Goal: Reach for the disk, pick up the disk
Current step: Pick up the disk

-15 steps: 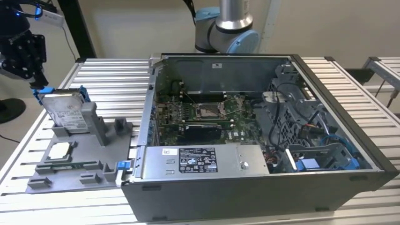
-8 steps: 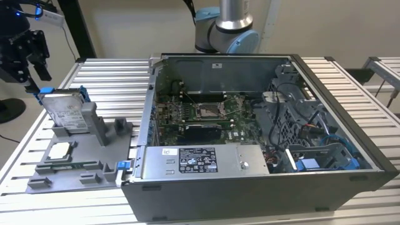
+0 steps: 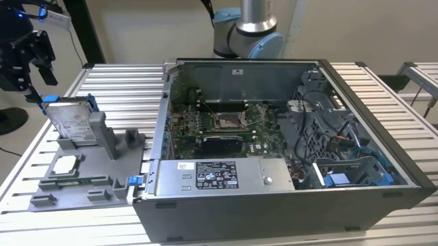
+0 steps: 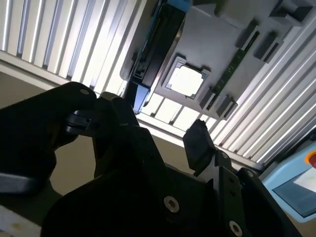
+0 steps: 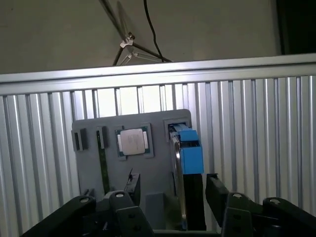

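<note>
Hovering at about ten o'clock from the disk [image 3: 68, 122] in the exterior view, the claw [image 3: 39, 84] hangs just clear of it, with no contact that I can see. Its fingers [image 5: 132, 186] are spread apart in the first wrist view, and the disk's thin edge with its blue bracket [image 5: 190, 157] sits in line with the gap between them. That reads to me as lined up to straddle it. The disk stands on edge in a slot of the grey fixture [image 3: 96, 154] on the counter [image 3: 123, 82], which I'd judge leaves both flat faces free for a pinch. A small silver chip [image 3: 66, 164] lies flat at six o'clock from the disk, and the open computer case [image 3: 274, 215] is at three o'clock. Nothing gripped yet.
</note>
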Action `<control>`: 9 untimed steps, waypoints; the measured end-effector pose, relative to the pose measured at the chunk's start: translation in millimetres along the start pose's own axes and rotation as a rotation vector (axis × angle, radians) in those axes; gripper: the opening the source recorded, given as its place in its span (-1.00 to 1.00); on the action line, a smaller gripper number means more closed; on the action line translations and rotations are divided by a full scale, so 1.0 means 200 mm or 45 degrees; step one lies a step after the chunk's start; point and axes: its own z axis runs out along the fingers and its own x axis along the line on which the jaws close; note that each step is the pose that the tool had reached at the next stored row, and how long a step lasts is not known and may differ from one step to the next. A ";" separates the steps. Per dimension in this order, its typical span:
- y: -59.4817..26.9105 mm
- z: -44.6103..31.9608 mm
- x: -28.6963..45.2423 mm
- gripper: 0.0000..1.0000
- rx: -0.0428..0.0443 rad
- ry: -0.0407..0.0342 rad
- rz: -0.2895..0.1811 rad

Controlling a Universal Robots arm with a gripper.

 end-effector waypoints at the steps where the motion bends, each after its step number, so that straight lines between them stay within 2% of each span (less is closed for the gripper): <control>1: 0.001 0.004 -0.010 1.00 0.000 0.0000 0.000; 5: 0.005 0.038 -0.054 1.00 0.000 0.0001 0.000; 9: 0.019 0.075 -0.079 1.00 0.000 0.0001 0.000</control>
